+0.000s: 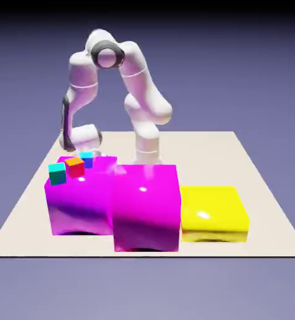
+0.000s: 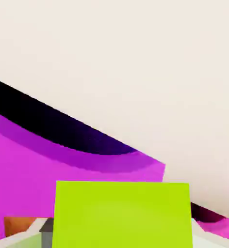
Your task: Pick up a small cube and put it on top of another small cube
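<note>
Cube filling gap between jaws
Gripper [image 1: 86,152] is closing on lime cube [image 2: 122,214]; orange cube [image 1: 75,166] is sitting just beside, toward camera, on magenta block [image 1: 81,197].

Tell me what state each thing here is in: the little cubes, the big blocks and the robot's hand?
Lime-green cube: fills the hand view's bottom, between the fingertips, apparently gripped.
Gripper: low behind the left magenta block; fingers hidden.
Teal cube: resting on the left magenta block.
Orange-red cube: resting there too, unstacked.
Blue cube: behind it, partly hidden.
Centre magenta block: standing on the table.
Yellow block: standing, nothing on it.
</note>
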Robot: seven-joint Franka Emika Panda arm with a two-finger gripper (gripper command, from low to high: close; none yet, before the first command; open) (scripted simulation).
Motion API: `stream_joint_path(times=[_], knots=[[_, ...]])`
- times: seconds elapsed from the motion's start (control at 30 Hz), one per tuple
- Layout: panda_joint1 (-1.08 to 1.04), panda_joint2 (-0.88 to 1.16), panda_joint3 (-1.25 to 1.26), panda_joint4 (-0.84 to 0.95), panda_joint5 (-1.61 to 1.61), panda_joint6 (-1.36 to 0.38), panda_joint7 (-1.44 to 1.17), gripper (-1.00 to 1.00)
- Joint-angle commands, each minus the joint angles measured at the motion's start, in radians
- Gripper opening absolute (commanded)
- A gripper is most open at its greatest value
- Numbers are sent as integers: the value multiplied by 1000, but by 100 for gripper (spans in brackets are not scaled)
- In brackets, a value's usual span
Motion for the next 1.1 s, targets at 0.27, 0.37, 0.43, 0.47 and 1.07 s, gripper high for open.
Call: stream_joint_path(times=[0.27, 0.37, 0.43, 0.47, 1.07], knots=[[206, -96, -275, 312, -96, -192, 337, -100], [289, -89, -331, 396, -114, -255, 467, -100], [346, -70, -349, 436, -108, -292, 554, -100], [375, -59, -357, 454, -101, -310, 598, -100], [702, 39, -407, 600, 34, -443, 1018, 100]])
